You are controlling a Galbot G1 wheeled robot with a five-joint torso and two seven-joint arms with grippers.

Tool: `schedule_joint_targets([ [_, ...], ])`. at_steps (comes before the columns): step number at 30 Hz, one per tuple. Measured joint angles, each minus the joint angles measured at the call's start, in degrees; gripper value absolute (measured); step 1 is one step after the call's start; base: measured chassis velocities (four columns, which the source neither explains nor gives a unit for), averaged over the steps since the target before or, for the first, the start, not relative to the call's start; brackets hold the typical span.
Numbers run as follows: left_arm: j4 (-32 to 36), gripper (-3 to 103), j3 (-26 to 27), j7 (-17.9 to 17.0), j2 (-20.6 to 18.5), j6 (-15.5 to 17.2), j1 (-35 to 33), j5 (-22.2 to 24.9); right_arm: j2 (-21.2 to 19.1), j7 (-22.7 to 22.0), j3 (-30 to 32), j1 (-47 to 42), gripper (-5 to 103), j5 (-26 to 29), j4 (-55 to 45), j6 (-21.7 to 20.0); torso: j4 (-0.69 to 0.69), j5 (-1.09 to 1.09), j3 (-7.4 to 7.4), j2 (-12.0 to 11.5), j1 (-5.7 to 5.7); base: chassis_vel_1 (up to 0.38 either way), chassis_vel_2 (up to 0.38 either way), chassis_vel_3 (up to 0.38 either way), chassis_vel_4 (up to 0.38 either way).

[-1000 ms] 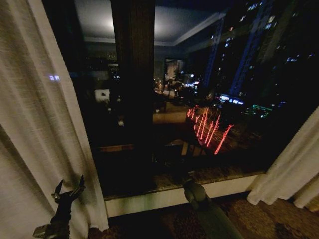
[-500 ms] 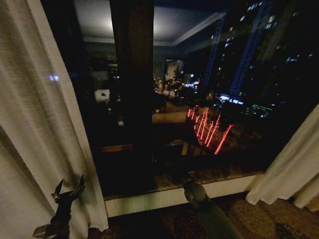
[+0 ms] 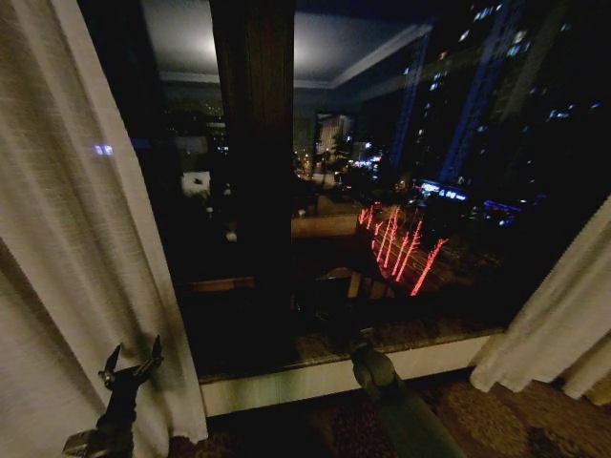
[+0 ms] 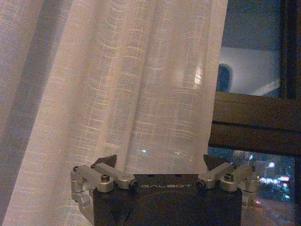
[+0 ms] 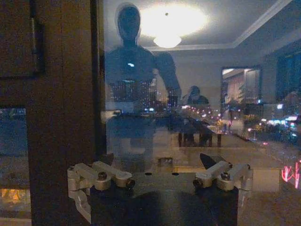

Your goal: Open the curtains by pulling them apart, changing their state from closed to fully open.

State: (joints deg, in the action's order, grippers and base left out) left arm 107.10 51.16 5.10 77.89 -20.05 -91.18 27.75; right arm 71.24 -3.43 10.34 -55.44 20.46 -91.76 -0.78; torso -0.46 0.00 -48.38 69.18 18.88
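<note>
Sheer curtains (image 3: 67,267) hang apart; left gripper (image 3: 132,365) gapes beside one edge.

Dim night scene; ceiling lamp (image 5: 168,41) glare on glass, perhaps blurred.

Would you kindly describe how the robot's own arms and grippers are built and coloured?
The left gripper has a dark, boxy body marked GALBOT, silver metal linkages with bolts, and dark pointed fingertips. The right gripper has the same silver linkages and dark tips. In the head view, the right arm is a smooth, rounded grey-green shell.
</note>
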Motion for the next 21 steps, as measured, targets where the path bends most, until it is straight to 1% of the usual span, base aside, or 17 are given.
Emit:
schedule_joint_targets([
  [21, 0.0, 100, 0.0, 0.0, 0.0, 0.0, 0.0, 0.0, 0.0, 0.0, 0.0, 0.0, 100, 0.0, 0.0, 0.0, 0.0, 0.0, 0.0, 0.0, 0.0, 0.0, 0.0, 0.0, 0.0],
])
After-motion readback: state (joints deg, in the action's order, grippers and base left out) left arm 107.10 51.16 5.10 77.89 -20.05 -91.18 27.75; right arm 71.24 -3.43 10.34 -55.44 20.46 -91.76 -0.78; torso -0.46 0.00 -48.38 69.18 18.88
